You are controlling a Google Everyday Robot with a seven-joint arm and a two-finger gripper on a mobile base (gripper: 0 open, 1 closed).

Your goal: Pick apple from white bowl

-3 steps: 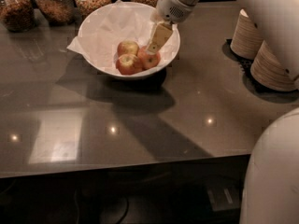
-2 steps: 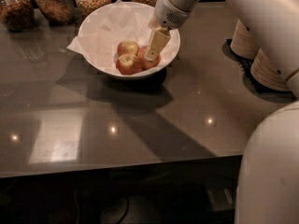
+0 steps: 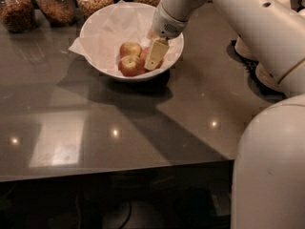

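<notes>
**Red apple low in the white bowl**

The apple (image 3: 130, 67) was small, round and mostly even red, and lay at the near side of the white bowl (image 3: 138, 76). The bowl was wide, glossy and upright, lined with crinkled paper (image 3: 112, 27). The gripper (image 3: 153, 63) hung inside the bowl, just right of the apple.

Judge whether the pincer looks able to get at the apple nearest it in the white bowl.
Probably yes: the pincer hangs inside the white bowl right at that apple, with nothing else over it.

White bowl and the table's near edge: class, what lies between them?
Camera view: only bare tabletop with light reflections. The end effector sits in the white bowl, at the apples.
</notes>
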